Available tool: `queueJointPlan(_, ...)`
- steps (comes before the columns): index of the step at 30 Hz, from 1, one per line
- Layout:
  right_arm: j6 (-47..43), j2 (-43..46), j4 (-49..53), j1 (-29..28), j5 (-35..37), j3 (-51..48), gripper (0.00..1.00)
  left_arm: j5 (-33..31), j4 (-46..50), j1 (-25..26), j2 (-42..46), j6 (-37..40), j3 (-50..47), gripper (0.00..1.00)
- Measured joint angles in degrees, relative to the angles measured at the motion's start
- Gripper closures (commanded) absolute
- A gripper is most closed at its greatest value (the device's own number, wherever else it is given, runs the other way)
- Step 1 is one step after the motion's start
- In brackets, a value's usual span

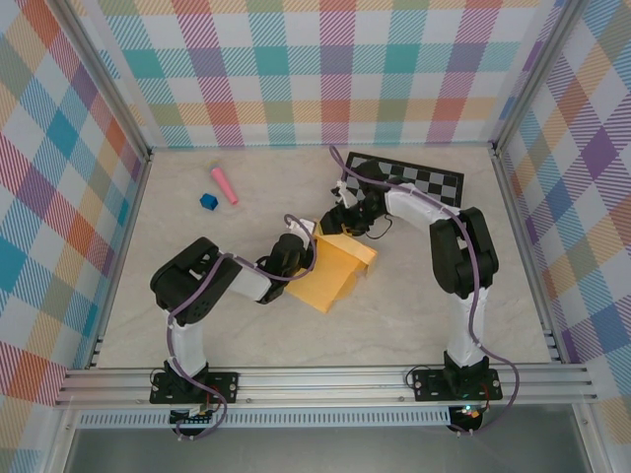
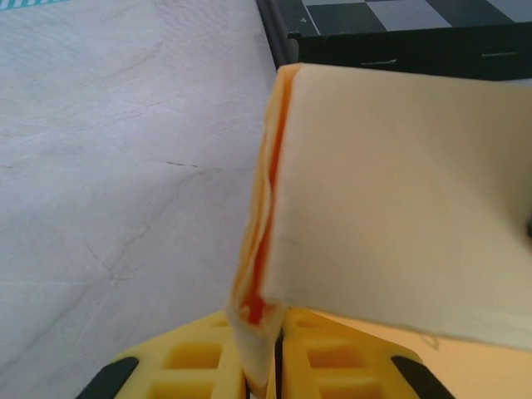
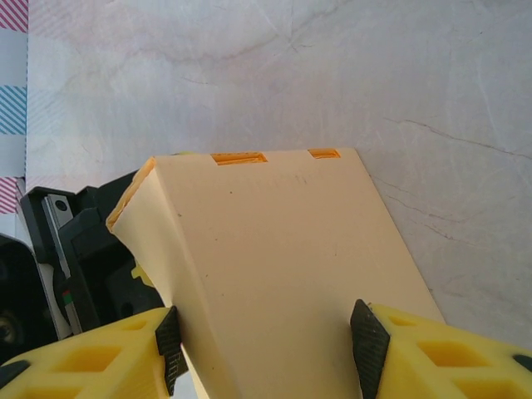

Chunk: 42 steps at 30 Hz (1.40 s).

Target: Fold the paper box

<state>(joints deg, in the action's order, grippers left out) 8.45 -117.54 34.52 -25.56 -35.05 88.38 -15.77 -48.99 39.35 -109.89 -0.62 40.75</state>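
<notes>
The yellow-orange paper box (image 1: 340, 274) lies partly folded in the middle of the table, one panel raised. My left gripper (image 1: 302, 252) is at its left edge, shut on a doubled cardboard edge (image 2: 259, 274) that stands up between its yellow fingers (image 2: 341, 362). Beside that edge a pale panel (image 2: 399, 208) leans to the right. My right gripper (image 1: 342, 221) is at the box's far side, partly open, its black pads (image 3: 364, 339) close on either side of the pale raised panel (image 3: 274, 266). Whether the pads touch the panel is unclear.
A black-and-white checkered board (image 1: 414, 178) lies just behind the box, its edge (image 2: 399, 37) close to the raised panel. A pink cylinder (image 1: 224, 184) and a small blue cube (image 1: 207, 201) sit at the back left. Plaid walls enclose the table.
</notes>
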Motion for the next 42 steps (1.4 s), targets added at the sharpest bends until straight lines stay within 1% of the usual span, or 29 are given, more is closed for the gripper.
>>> queueJointPlan(3,0.17,0.07,-0.09,0.02,-0.22,-0.22,0.43,-0.39,-1.73,0.0,-1.53,-1.31,0.63,0.79)
queueJointPlan(8,0.15,0.22,-0.22,0.22,0.04,-0.22,0.43,-0.07,-3.26,-0.11,-3.32,-2.25,1.9,0.92)
queueJointPlan(10,0.13,0.24,-0.48,0.35,0.11,-0.22,0.43,0.02,-3.26,-0.17,-3.32,-2.12,1.99,0.95)
queueJointPlan(15,0.11,0.28,-1.03,0.5,0.85,-0.22,0.43,-0.5,-1.51,-0.22,-3.65,-1.9,3.41,1.0)
queueJointPlan(19,0.11,0.28,-1.46,0.61,1.14,-0.22,0.43,-1.27,-0.87,-0.22,-3.69,-1.88,3.76,1.0)
queueJointPlan(29,0.24,0.28,-3.5,0.57,1.6,-0.31,0.42,-5.81,0.68,0.33,-3.69,-1.66,4.48,1.0)
queueJointPlan(33,0.94,0.57,-4.0,0.5,1.86,-0.57,0.39,-6.88,0.76,0.37,-3.67,-1.68,4.48,1.0)
queueJointPlan(37,1.75,2.82,-5.92,0.61,2.67,-3.45,0.38,-7.5,0.7,0.37,-3.56,-1.68,4.33,1.0)
queueJointPlan(42,2.05,5.44,-6.12,2.84,1.86,-5.05,0.36,-8.85,0.68,0.13,-3.08,-1.7,3.65,1.0)
